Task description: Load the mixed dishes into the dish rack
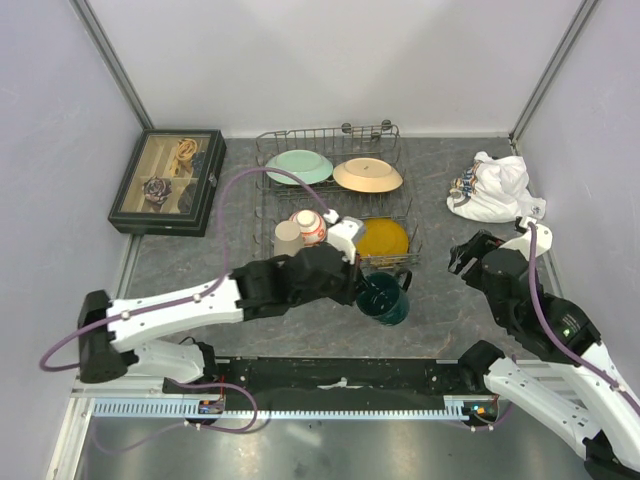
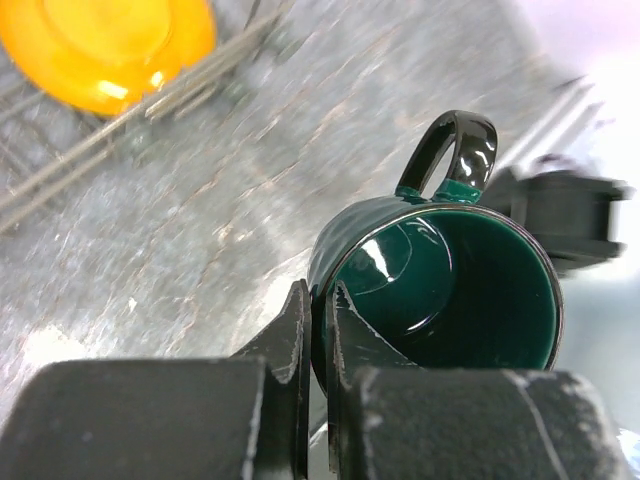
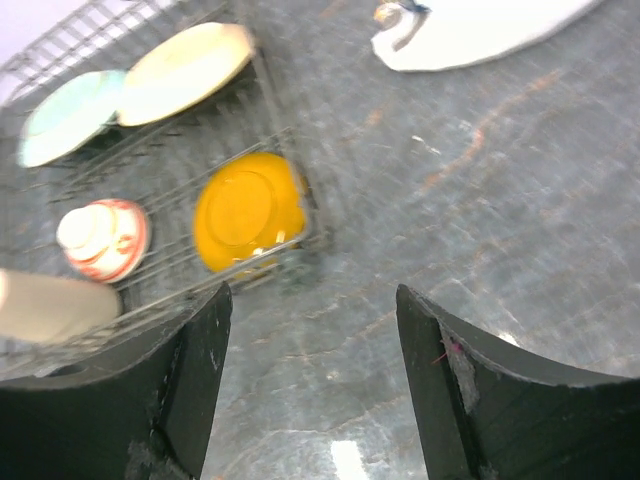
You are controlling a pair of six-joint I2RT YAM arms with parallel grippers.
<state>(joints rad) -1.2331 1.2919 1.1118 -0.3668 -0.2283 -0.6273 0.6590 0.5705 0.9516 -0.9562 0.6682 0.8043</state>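
Observation:
The dark green mug (image 1: 385, 298) (image 2: 450, 280) is just in front of the dish rack's (image 1: 325, 132) near edge, its handle toward the rack. My left gripper (image 1: 360, 285) (image 2: 322, 300) is shut on its rim, one finger inside and one outside. In the rack are a pale green plate (image 1: 300, 165), a tan plate (image 1: 367, 175), a yellow plate (image 1: 383, 238) (image 3: 245, 210), a red-orange bowl (image 1: 308, 226) (image 3: 100, 240) and a beige cup (image 1: 288, 238). My right gripper (image 1: 465, 255) (image 3: 312, 300) hangs open over bare table to the right of the rack, holding nothing.
A dark glass-topped display box (image 1: 168, 180) stands at the back left beside the rack. A white cloth bundle (image 1: 495, 188) (image 3: 470, 30) lies at the back right. White walls close in the table on three sides.

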